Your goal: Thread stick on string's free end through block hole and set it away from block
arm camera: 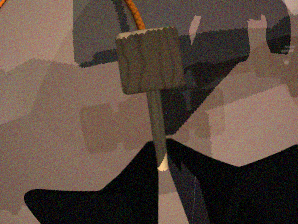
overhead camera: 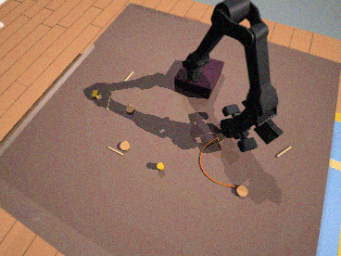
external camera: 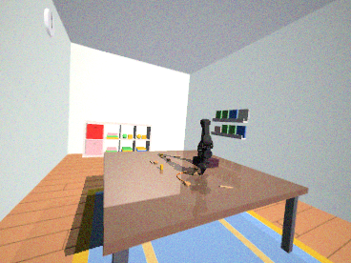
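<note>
In the wrist view my gripper (arm camera: pixel 158 145) is shut on the near end of the thin wooden stick (arm camera: pixel 157 119). The stick runs up into the small tan wooden block (arm camera: pixel 149 59), and its far part is hidden by the block. The orange string (overhead camera: pixel 202 164) comes out at the block's far side and curves away to the left. In the top view the gripper (overhead camera: pixel 221 137) is low over the table, right of the middle. The string arcs from it down to the round wooden button (overhead camera: pixel 241 190). I cannot make out the block in that view.
The arm's dark purple base (overhead camera: pixel 200 78) stands at the back. Loose sticks lie at the right (overhead camera: pixel 284 151), the left (overhead camera: pixel 115 150) and the far left (overhead camera: pixel 129 75). Two loose buttons (overhead camera: pixel 124 146) (overhead camera: pixel 130 109), a yellow upright cylinder and a yellow piece (overhead camera: pixel 95 94) lie to the left.
</note>
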### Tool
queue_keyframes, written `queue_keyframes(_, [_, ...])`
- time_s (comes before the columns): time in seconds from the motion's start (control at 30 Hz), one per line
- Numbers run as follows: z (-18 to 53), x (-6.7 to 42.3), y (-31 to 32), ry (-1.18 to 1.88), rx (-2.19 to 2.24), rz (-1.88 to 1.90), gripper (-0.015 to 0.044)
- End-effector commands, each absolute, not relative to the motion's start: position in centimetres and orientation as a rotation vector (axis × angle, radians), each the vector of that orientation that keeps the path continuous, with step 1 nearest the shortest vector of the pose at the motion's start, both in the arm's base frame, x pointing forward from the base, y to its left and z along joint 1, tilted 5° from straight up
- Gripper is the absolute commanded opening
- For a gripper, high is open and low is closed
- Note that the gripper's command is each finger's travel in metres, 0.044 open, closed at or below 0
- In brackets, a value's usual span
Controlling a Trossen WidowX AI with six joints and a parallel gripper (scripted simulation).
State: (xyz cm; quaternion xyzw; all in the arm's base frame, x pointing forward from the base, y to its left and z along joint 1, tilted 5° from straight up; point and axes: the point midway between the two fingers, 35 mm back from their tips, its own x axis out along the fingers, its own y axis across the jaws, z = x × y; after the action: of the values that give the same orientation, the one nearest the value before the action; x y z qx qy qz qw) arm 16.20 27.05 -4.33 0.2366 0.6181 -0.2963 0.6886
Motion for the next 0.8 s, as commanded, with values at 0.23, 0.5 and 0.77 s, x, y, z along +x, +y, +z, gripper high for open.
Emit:
queue_keyframes(0.23, [-4.5,15.2,28.1,1.384,0.534,-0.664,0.0000])
queue_keyframes(0.5, [-4.5,14.6,28.8,1.392,0.523,-0.649,0.0000])
queue_keyframes(0.77, [-4.5,14.0,29.4,1.396,0.507,-0.635,0.0000])
